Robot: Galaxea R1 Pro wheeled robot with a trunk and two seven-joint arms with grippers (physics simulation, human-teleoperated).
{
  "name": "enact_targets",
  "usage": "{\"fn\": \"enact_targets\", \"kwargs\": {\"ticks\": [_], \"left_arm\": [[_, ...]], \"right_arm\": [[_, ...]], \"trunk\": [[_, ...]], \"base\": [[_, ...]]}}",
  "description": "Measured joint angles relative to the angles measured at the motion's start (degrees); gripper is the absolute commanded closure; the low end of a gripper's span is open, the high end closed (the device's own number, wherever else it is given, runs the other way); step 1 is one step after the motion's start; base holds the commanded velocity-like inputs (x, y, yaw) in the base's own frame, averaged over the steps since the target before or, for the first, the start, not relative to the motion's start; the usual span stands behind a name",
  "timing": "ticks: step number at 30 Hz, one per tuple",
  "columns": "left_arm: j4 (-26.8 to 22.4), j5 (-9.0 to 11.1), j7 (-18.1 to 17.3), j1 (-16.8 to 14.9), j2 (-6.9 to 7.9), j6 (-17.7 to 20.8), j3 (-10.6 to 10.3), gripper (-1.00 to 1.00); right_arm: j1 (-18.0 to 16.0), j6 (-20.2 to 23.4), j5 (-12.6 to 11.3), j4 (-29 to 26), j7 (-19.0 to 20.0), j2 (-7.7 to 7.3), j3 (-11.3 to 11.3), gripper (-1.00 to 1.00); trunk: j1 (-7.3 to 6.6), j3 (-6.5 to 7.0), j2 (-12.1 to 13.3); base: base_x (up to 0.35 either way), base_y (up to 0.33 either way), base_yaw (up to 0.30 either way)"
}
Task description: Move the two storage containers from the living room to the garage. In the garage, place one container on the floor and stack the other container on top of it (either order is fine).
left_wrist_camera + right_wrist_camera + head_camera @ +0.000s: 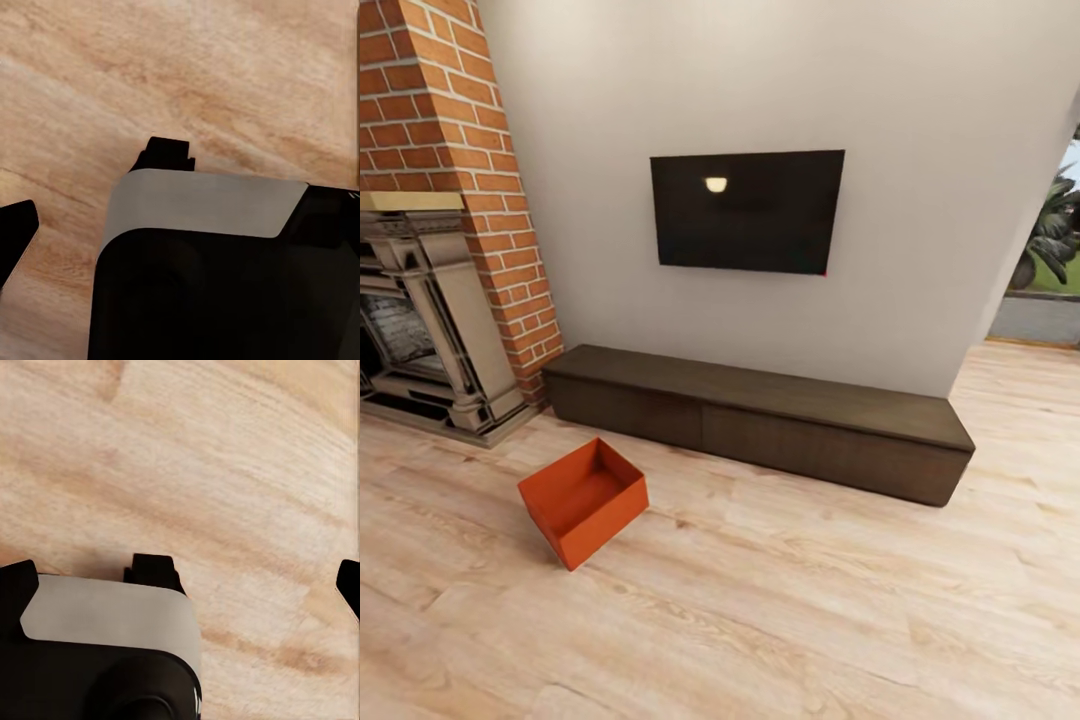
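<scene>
One orange-red storage container (582,500) sits on the light wood planks of the living room floor (810,600), turned corner-on toward me, open side up and empty. It lies in front of the left end of the long dark bench. My left gripper (180,225) hangs over bare planks, with one black fingertip (15,232) far out at the picture's edge. My right gripper (181,581) is also above bare planks, its fingertips (349,583) spread wide with nothing between them. The garage is out of view.
A long dark brown bench (760,420) runs along the white wall under a black TV (747,210). A red brick fireplace (430,250) stands at the left. An opening at the far right shows plants (1050,240). A grey and black part of my body (210,262) fills the wrist views' lower half.
</scene>
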Motion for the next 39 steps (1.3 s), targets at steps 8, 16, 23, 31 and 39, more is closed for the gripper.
{"fn": "enact_targets", "kwargs": {"ticks": [8,16,23,31,39], "left_arm": [[-0.03,0.02,0.00,-0.01,0.00,0.00,0.00,-1.00],[-0.04,-0.02,0.00,-0.01,0.00,0.00,0.00,-1.00],[-0.04,0.00,0.00,0.00,0.00,-0.01,0.00,-1.00],[-0.04,-0.03,0.00,0.00,0.00,-0.01,0.00,-1.00],[-0.03,-0.03,0.00,0.01,0.00,0.00,0.00,-1.00]], "right_arm": [[-0.04,0.00,0.01,0.00,0.00,0.00,0.00,-1.00],[-0.02,0.00,0.01,0.00,0.00,0.00,0.00,-1.00],[-0.02,0.00,0.01,0.00,0.00,0.00,0.00,-1.00],[-0.03,0.00,-0.03,0.00,0.00,0.00,0.00,-1.00],[-0.01,0.00,0.01,0.00,0.01,0.00,0.00,-1.00]], "trunk": [[0.00,0.00,0.00],[0.00,0.00,0.00],[0.00,0.00,0.00],[0.00,0.00,0.00],[0.00,0.00,0.00]], "base": [[0.322,0.000,0.000],[0.322,0.000,0.000],[0.322,0.000,0.000],[0.322,0.000,0.000],[0.322,0.000,0.000]]}}
